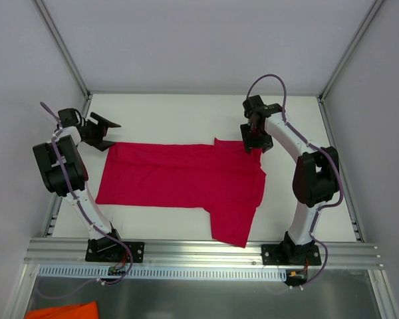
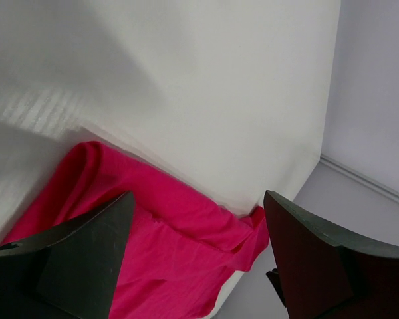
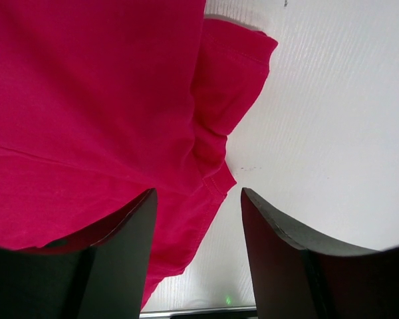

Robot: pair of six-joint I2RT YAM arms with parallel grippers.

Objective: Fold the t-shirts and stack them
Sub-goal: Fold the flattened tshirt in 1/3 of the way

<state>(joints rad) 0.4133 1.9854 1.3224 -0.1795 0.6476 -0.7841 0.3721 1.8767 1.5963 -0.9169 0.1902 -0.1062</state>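
We find the left end effector [image 2: 198,199] spread wide, with nothing between its fingers [image 2: 86,252]. It hangs just beside the far-left corner of the t-shirt [image 1: 179,179], above bare tabletop [image 1: 186,113]. From its wrist view the rumpled crimson edge lies below and ahead.

The right end effector [image 3: 198,193] also stands with its fingers apart, over the shirt's far-right corner. In the gap we see a folded hem and white tabletop. We cannot tell whether either finger touches the cloth.

The shirt lies flat across the middle of the tabletop, its long side running left to right. One sleeve sits by the right end effector. The other points toward us, its tip near the aluminium rail [image 1: 199,249] at the near edge. The shirt's left edge runs close to the left arm. A broad band of white surface shows beyond the far edge up to the back wall, with narrower strips at both ends.
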